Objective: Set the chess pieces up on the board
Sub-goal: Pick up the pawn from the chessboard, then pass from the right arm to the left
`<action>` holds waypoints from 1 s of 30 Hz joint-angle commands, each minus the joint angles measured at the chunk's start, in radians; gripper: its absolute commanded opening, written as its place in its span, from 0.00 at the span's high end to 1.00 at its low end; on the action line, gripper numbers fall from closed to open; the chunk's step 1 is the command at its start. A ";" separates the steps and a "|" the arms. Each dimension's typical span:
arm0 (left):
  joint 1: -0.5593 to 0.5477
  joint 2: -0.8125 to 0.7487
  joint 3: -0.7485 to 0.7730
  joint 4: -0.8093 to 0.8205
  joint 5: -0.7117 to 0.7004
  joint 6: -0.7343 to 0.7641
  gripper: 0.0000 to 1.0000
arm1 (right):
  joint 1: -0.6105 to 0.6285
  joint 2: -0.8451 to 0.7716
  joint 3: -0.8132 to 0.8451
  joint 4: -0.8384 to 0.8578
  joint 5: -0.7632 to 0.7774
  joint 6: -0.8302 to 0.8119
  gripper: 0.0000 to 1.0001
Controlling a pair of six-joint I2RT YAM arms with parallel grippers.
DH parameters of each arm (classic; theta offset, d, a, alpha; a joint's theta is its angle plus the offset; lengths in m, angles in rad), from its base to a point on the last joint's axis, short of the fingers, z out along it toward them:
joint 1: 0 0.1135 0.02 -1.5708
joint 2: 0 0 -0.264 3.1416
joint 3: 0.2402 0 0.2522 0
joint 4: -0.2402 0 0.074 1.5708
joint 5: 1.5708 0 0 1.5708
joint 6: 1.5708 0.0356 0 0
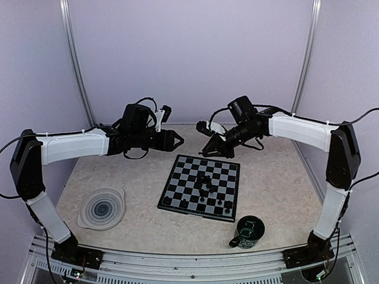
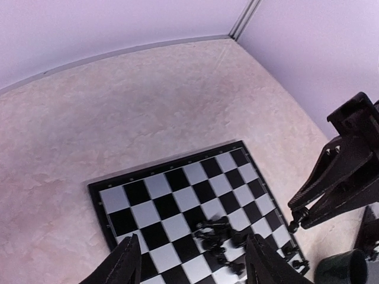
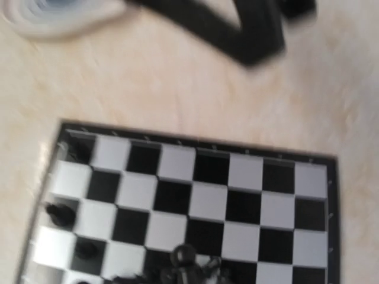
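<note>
The task is, by my judgement, only partly done. The board (image 1: 189,168) lies flat in the middle of the tabletop (image 1: 272,189), and a few of the chess pieces (image 1: 206,183) stand apart on single squares along its lower edge in the top view. A small heap of them is crowded together near the centre of the board, so these seem yet to be sorted out, and the upper rows carry nothing. The left end effector (image 2: 192,242) hangs above the upper left side of the board with its fingers (image 2: 121,263) about half apart and nothing between them. The right end effector (image 2: 294,222) hangs over the upper right corner, its fingertips brought together to a point; whether a tiny piece is pinched there, I cannot tell. The board looks thin and stiff, with smooth black and pale grey squares and a narrow dark border. The pieces are very small, black and a little glossy, with rounded heads. The tabletop has a beige, stone-like mottled surface. At the lower left lies a round grey plate (image 1: 102,208) with a spiral pattern, and at the lower right stands a dark green mug (image 1: 247,232).
</note>
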 commanded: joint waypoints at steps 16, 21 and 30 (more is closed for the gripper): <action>-0.184 0.103 -0.010 0.446 0.131 -0.341 0.44 | -0.115 -0.250 -0.327 0.304 -0.276 0.182 0.90; -0.185 0.137 -0.001 0.463 0.185 -0.385 0.45 | -0.133 -0.260 -0.331 0.312 -0.303 0.192 0.90; -0.185 0.154 -0.018 0.541 0.243 -0.422 0.61 | -0.137 -0.261 -0.340 0.310 -0.327 0.185 0.88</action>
